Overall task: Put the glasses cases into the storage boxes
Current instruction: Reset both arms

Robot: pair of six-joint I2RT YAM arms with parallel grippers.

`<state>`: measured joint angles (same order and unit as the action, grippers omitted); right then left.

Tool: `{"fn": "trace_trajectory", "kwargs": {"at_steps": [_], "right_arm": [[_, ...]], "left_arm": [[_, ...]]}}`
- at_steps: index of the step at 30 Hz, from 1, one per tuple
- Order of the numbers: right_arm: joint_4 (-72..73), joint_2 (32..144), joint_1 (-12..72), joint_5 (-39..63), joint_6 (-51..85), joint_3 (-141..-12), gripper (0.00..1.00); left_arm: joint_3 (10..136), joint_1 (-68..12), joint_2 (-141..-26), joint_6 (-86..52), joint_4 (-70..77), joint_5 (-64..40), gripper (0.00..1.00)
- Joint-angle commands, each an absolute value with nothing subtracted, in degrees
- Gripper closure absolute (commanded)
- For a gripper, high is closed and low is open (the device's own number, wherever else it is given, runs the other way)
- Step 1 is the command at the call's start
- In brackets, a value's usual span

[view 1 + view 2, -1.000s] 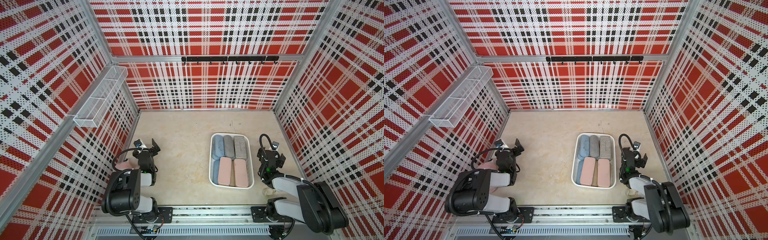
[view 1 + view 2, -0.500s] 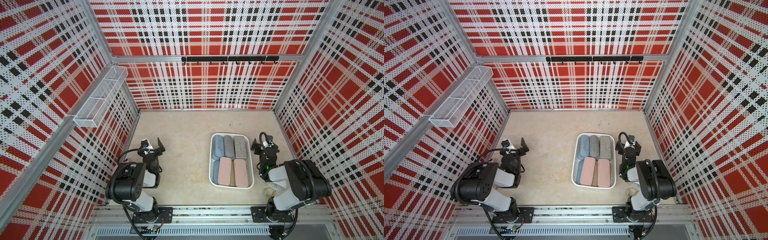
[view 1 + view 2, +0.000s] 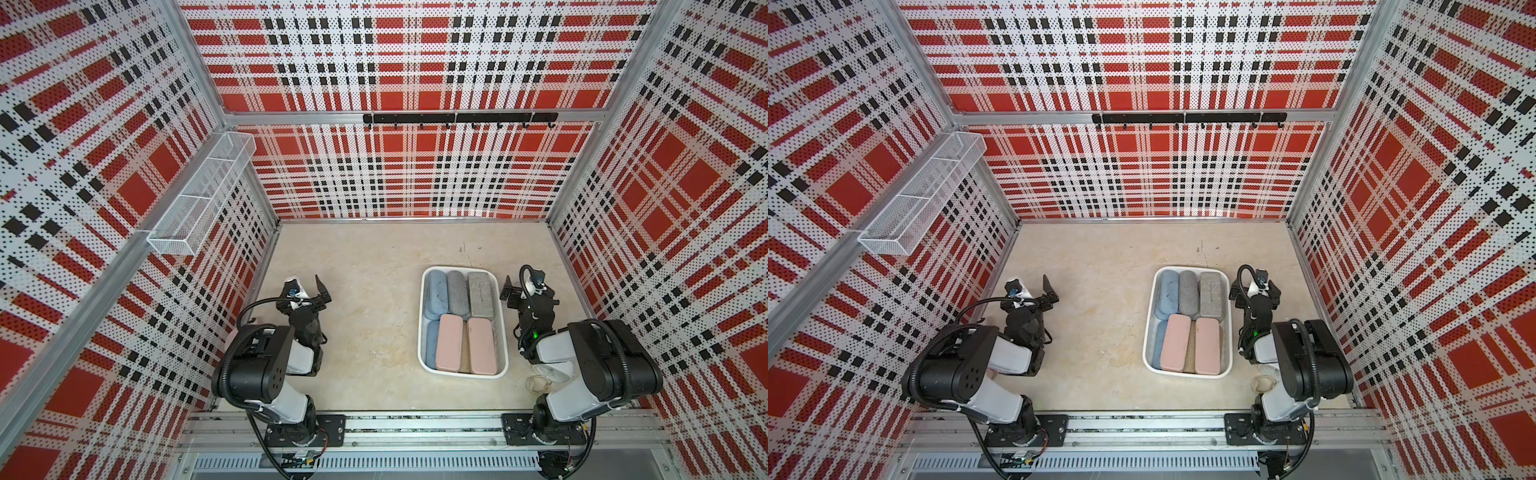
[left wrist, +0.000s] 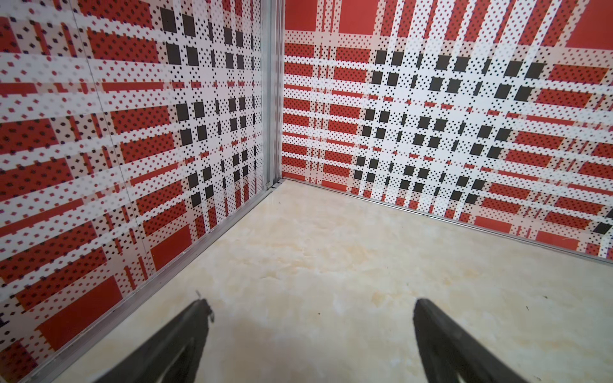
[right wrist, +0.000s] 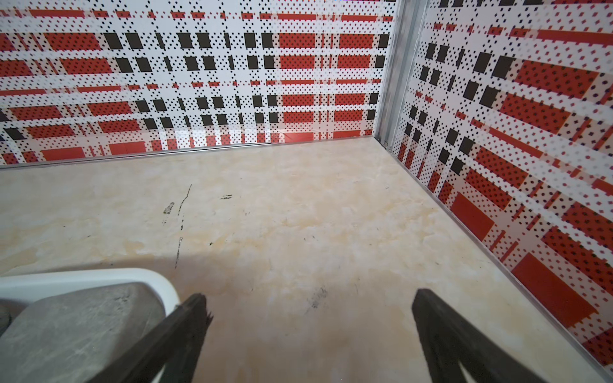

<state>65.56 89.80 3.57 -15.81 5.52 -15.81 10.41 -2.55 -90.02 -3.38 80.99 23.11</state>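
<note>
— Left gripper point(image 4: 310, 303) is found spread wide and empty over bare tabletop point(image 4: 331, 248), near the left wall. Where are the glasses cases?
— Every case in view is lodged in the white tray point(image 3: 420, 332), right of centre. In the far row a blue case point(image 3: 436, 291), a rounded grey case point(image 3: 458, 293) and a flat grey case point(image 3: 481, 295) are noted. Two pink cases point(image 3: 451, 341) are laid over others in the near row. Right gripper point(image 5: 310, 295) is parted, nothing held, just beside the tray's right rim.
— Handling?
— Fabric shells are judged light, stiff and grippy; pink ones smoother. A pinch across the short width, mid-length, is advised.
— Surface and room?
— Tabletop is recorded as beige, marbled, level, lightly scuffed. Plaid perforated walls point(image 3: 415, 174) are seen on three sides, with a wire basket point(image 3: 199, 199) mounted on the left.
</note>
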Motion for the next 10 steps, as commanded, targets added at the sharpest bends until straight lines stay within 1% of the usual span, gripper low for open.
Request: {"fn": "trace_trajectory", "kwargs": {"at_steps": [1, 5, 10], "right_arm": [[67.68, 90.17, 3.25, -15.53, 4.48, -16.05, 0.00], [64.72, 90.59, 2.82, -13.17, 4.53, -17.67, 0.00], [68.71, 90.11, 3.59, -14.43, 3.60, -15.41, 0.00]], "left_arm": [[11.25, -2.12, -90.45, -2.60, 82.27, 23.12, 0.02], [11.43, -2.14, -90.53, -2.63, 82.05, 23.03, 0.02], [11.10, -2.16, -90.26, -2.81, 82.22, 23.03, 0.02]]}}
